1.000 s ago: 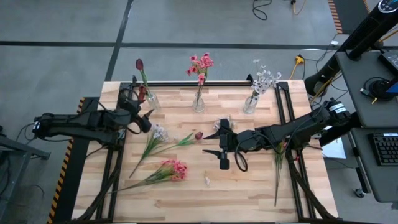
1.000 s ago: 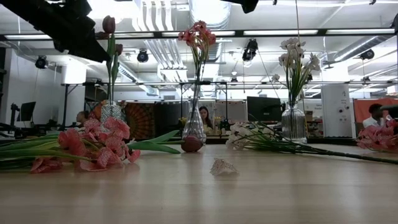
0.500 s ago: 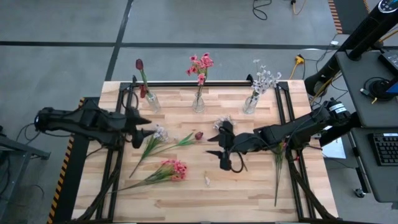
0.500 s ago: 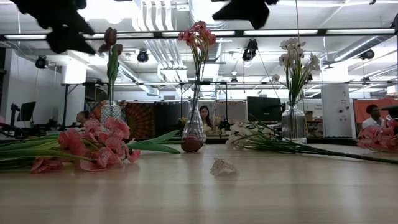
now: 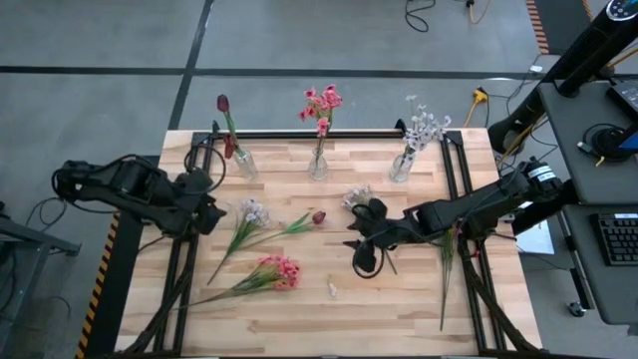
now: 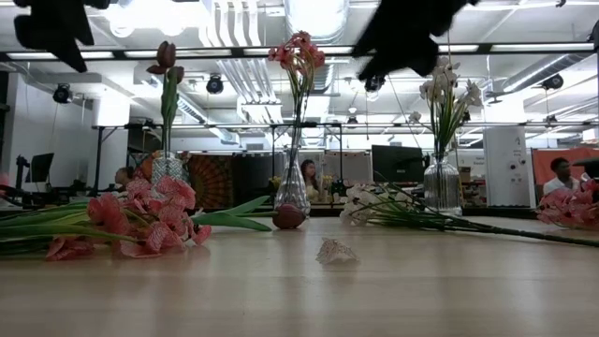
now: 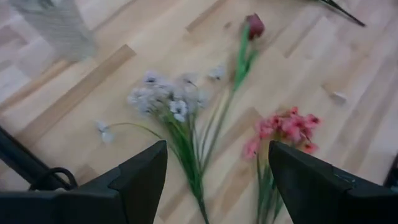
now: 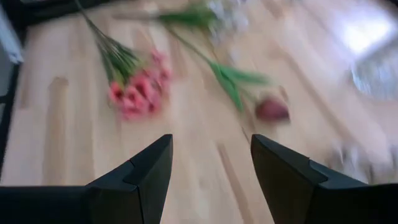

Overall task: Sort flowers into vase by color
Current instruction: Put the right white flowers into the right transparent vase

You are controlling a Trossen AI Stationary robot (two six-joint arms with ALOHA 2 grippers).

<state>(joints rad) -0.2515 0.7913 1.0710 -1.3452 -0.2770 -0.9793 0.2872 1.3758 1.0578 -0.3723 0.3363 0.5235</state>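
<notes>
Three glass vases stand along the table's far edge. The left vase (image 5: 242, 165) holds dark red tulips, the middle vase (image 5: 318, 164) pink blooms, the right vase (image 5: 401, 167) white sprays. Loose flowers lie flat on the wood: a white-lavender spray (image 5: 254, 211), a dark red tulip (image 5: 318, 216), a pink cluster (image 5: 279, 270), another white spray (image 5: 356, 196) and a pink flower (image 5: 451, 239) near the right edge. My left gripper (image 5: 211, 214) hangs open above the table's left edge, looking down on the white-lavender spray (image 7: 168, 102). My right gripper (image 5: 363, 237) hovers open right of the tulip (image 8: 272, 110).
A small pale scrap (image 5: 332, 290) lies on the wood near the front. Black rails (image 5: 454, 170) run along the table's left, right and far sides. Bare wood lies along the near edge. People sit in the room beyond the table (image 6: 307, 176).
My left gripper has drawn back toward the table's left edge, risen and tipped downward, staying open. My right gripper has rolled about its own line, tipped downward and sunk a little, staying open. The flowers have not moved.
</notes>
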